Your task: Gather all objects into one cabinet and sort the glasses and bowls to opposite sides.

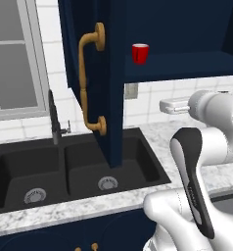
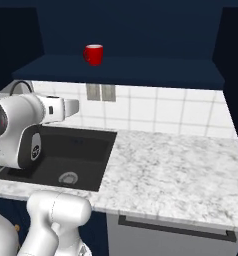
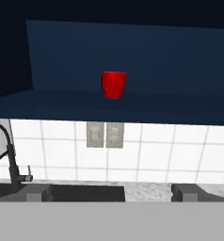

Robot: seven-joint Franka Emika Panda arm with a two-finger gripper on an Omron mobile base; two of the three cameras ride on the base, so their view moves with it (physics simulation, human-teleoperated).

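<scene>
Cup alone on cabinet shelf

Cup [image 3: 113, 84], glossy red, stands upright, mouth up, on the navy shelf [image 2: 141, 67] of the open wall cabinet [image 1: 182, 29], toward its left end. It is the shelf's sole visible content. Tool [image 3: 114, 193] has its fingers spread fully apart, holding nothing, well above the marble surface [image 2: 176, 170], well below the cup.

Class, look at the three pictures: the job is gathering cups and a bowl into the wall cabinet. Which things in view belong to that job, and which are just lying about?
Belongs to the job:
- red cup, upright on the shelf
- navy wall cabinet, door open

Just there:
- black sink
- black faucet
- wall outlets
- marble counter
</scene>
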